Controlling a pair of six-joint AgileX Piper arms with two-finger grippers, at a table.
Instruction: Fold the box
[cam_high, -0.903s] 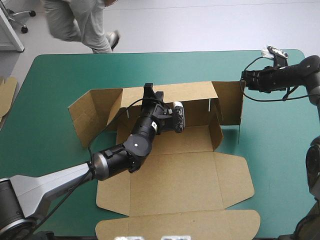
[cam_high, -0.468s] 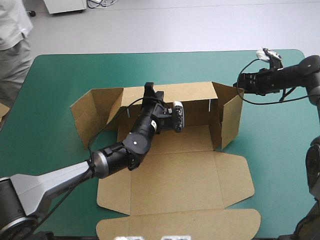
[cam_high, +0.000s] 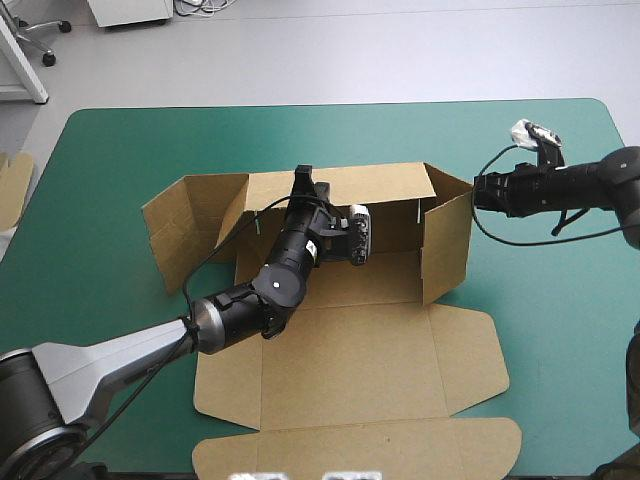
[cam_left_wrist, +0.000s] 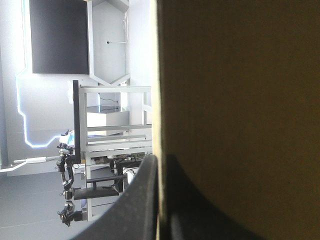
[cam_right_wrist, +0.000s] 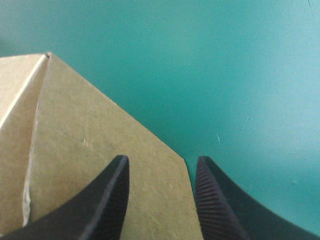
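Box roughly a third folded, plenty left to do

The brown box (cam_high: 350, 350) sits mid-table (cam_high: 120, 150). Its back wall (cam_high: 385, 185) is standing, and the left gripper (cam_high: 305, 182) is pinched nearly shut on that wall's top edge, with the board between its fingers. The right end flap (cam_high: 447, 245) is up and angled in toward the tray. The right gripper (cam_high: 477, 191) sits at that flap's top outer corner with its fingers spread and nothing held. The left end flap (cam_high: 185, 235) splays outward, and the front panels and lid (cam_high: 360, 440) lie flat toward the near edge. My guess is that both end flaps need squaring up, then the side walls need raising and tucking.
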